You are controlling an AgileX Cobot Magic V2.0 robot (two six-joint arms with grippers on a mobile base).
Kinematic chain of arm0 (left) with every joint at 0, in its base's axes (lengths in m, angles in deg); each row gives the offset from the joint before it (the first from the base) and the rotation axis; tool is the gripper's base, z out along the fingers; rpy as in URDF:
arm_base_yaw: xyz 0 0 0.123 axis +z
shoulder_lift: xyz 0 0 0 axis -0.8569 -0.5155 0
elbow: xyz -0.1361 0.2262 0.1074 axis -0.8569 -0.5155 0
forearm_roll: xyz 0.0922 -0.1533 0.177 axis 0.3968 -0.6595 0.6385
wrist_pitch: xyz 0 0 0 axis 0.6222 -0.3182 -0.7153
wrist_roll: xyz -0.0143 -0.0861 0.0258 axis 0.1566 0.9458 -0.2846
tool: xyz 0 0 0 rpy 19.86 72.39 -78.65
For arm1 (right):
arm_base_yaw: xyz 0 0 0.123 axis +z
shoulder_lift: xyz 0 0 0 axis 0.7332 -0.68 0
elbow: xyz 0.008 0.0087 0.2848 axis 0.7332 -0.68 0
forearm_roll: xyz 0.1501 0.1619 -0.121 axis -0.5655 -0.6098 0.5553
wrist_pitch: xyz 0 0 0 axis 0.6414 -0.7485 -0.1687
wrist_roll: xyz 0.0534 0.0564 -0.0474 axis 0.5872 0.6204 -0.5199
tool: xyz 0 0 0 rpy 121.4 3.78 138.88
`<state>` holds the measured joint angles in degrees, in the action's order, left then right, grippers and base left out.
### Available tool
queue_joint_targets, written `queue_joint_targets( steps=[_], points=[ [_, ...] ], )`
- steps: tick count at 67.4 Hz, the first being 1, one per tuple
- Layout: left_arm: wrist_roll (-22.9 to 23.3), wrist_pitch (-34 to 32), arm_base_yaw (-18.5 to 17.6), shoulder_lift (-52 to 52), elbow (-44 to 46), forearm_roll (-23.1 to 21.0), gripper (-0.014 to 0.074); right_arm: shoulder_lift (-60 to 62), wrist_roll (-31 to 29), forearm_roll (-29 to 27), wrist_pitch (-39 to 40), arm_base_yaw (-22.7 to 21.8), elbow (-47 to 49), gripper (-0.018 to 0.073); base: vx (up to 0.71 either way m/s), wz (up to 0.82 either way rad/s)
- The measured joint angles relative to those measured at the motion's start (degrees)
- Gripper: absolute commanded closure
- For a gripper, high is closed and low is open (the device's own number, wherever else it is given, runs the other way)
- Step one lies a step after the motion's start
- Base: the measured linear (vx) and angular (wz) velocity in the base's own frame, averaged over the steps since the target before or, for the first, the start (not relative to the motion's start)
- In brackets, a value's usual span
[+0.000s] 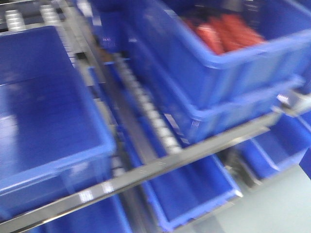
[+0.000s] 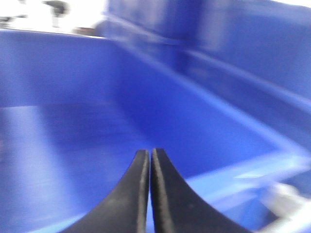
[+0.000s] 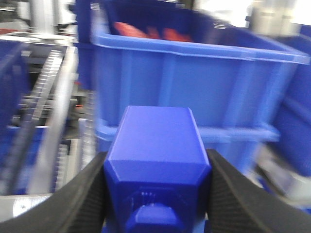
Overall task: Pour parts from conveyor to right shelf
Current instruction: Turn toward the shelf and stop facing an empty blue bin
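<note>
All views are motion-blurred. A blue bin [image 1: 228, 58] on the shelf holds orange-red parts [image 1: 224, 31]; it also shows in the right wrist view [image 3: 194, 77] with the parts [image 3: 146, 33] at its back. My right gripper [image 3: 156, 167] is shut on a blue block-shaped handle [image 3: 156, 145], its black fingers [image 3: 233, 194] pressed on both sides. My left gripper [image 2: 149, 158] is shut and holds nothing, hovering over the inside of an empty blue bin [image 2: 97, 121]. Neither gripper shows in the front view.
A large empty blue bin [image 1: 43, 111] sits at the left on a metal roller rack [image 1: 146, 111]. More blue bins [image 1: 194, 194] stand on the lower level. A metal rail [image 1: 160, 162] crosses the front. Rollers [image 3: 43, 92] show left of the right gripper.
</note>
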<state>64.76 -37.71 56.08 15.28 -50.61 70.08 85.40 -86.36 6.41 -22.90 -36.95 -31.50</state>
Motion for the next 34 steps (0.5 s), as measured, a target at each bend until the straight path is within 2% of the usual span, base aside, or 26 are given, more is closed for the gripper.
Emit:
queue_joint_targets(
  steps=[20, 34],
  points=[
    [0.0, 0.0, 0.0, 0.0, 0.0, 0.0, 0.0603, 0.0, 0.0, 0.0, 0.0, 0.0, 0.0, 0.0561, 0.07, 0.81],
    [0.0, 0.0, 0.0, 0.0, 0.0, 0.0, 0.0603, 0.0, 0.0, 0.0, 0.0, 0.0, 0.0, 0.0561, 0.05, 0.43]
  ],
)
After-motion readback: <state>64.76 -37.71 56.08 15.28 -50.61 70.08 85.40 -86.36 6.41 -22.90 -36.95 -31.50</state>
